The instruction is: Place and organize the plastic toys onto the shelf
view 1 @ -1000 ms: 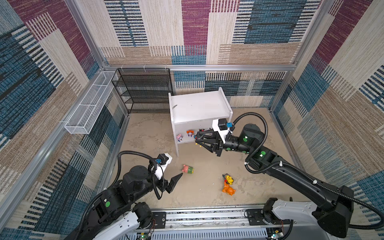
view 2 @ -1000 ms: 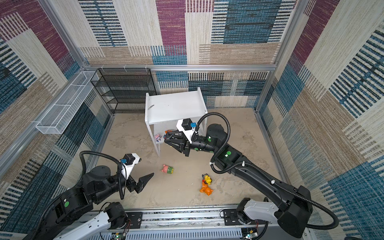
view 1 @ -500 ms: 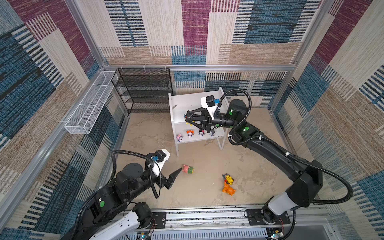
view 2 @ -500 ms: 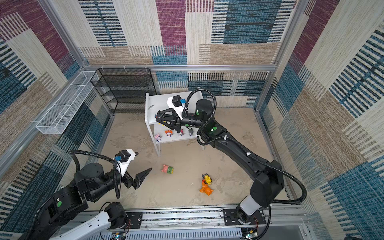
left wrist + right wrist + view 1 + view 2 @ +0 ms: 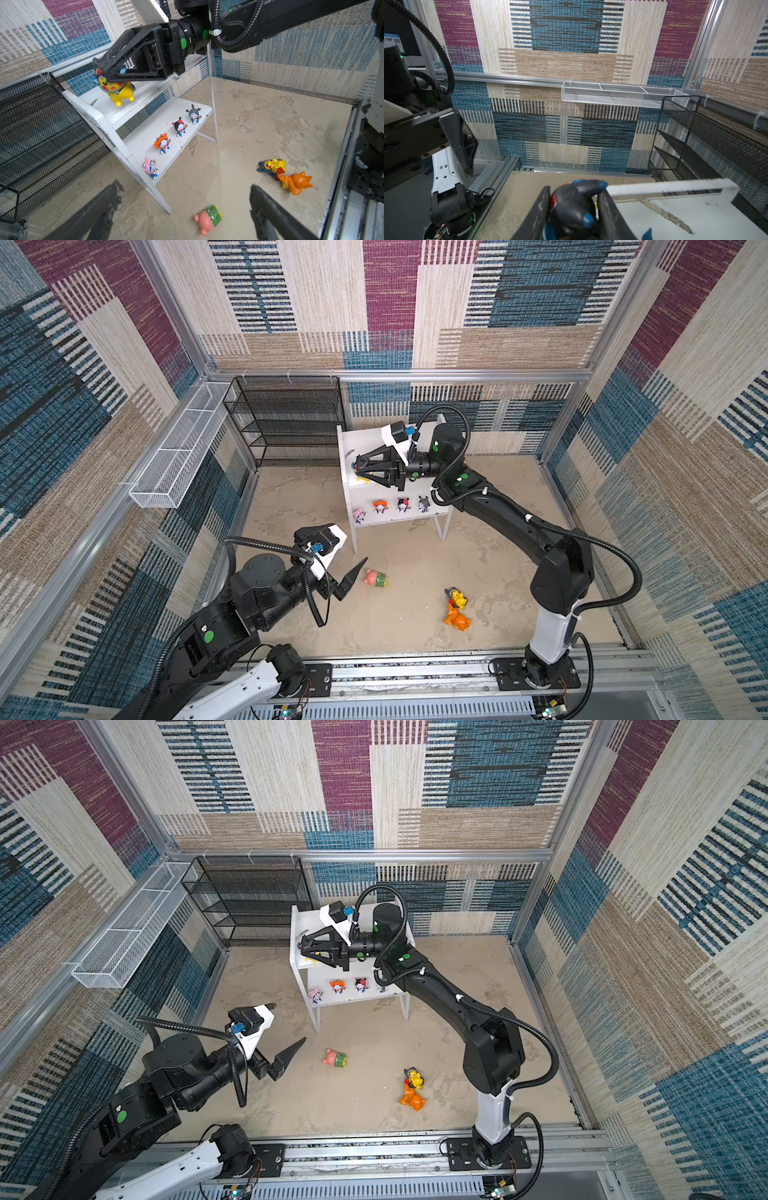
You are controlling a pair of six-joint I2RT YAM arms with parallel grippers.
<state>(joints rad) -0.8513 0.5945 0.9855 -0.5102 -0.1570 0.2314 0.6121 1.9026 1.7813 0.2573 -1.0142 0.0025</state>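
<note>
The white shelf [image 5: 365, 439] [image 5: 305, 919] [image 5: 104, 124] [image 5: 675, 212] stands at the back. My right gripper [image 5: 358, 466] [image 5: 302, 946] [image 5: 99, 72] [image 5: 575, 191] is shut on a yellow toy with a black hood [image 5: 118, 93] [image 5: 571, 205], feet at the top board's left end. Several tiny toys [image 5: 390, 506] [image 5: 163, 143] stand in a row on the lower board. My left gripper [image 5: 349, 551] [image 5: 286, 1027] [image 5: 185, 185] hangs open, empty, above the floor. Just beyond it lies a pink-and-green toy [image 5: 376, 577] [image 5: 336, 1058] [image 5: 207, 218].
A yellow toy in a dark hood [image 5: 457, 597] [image 5: 272, 165] and one in an orange hood [image 5: 456, 619] [image 5: 296, 181] lie together on the floor at the right. A black mesh rack [image 5: 286, 423] and a white wire basket [image 5: 178, 456] line the back left.
My right arm swung from in front of the lower board back over the top board with the black-hooded toy in its jaws. The left gripper rose a little, still open.
</note>
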